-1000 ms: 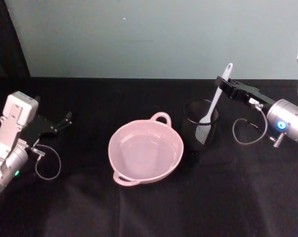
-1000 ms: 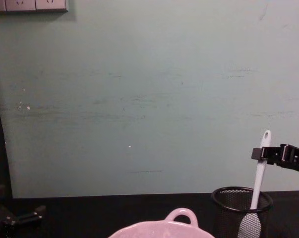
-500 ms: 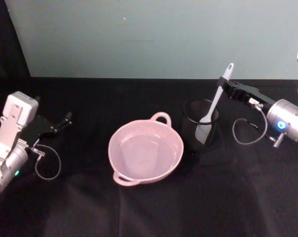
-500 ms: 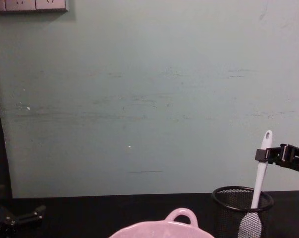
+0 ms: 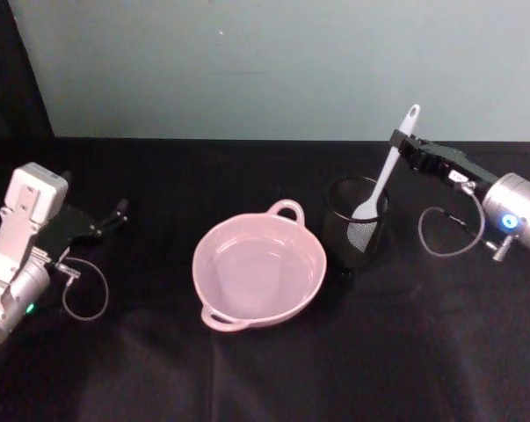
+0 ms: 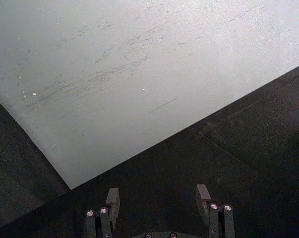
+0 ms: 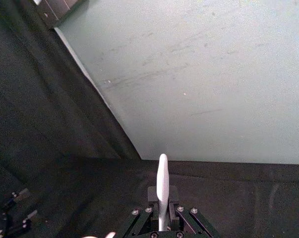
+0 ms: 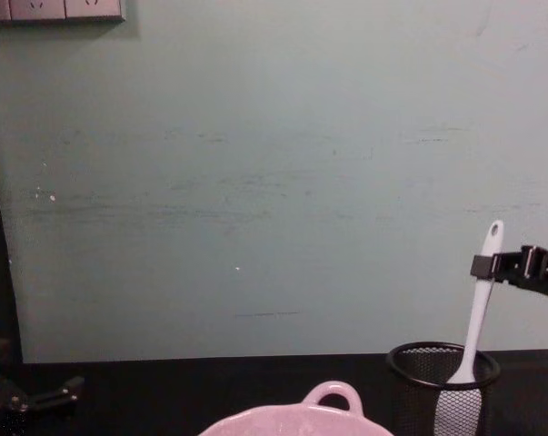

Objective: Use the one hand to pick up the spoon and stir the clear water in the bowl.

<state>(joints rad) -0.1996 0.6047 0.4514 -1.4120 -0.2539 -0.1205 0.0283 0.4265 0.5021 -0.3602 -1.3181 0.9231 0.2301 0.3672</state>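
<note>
Head view: a black-draped table (image 5: 159, 369) runs along a pale green wall. At its middle sits the pink bowl (image 5: 219, 242), with a shallow pool of clear water inside and one loop handle turned toward the wall. Just beside the bowl, on the robot's right, stands a black wire-mesh cup (image 5: 339, 242); whether the two touch cannot be told. The right gripper (image 5: 402, 141) reaches in from the right edge, raised above the cup. Its thin fingers are closed tight on the upper handle of the white spoon (image 5: 386, 171), just below the oval hole. From the chest camera, the spoon (image 8: 478, 318) leans slightly, its flat blade down inside the cup (image 8: 419, 400). The left gripper (image 5: 117, 213) sits low at the table's left, well apart from the bowl. Its fingers are spread wide with nothing between them.
</note>
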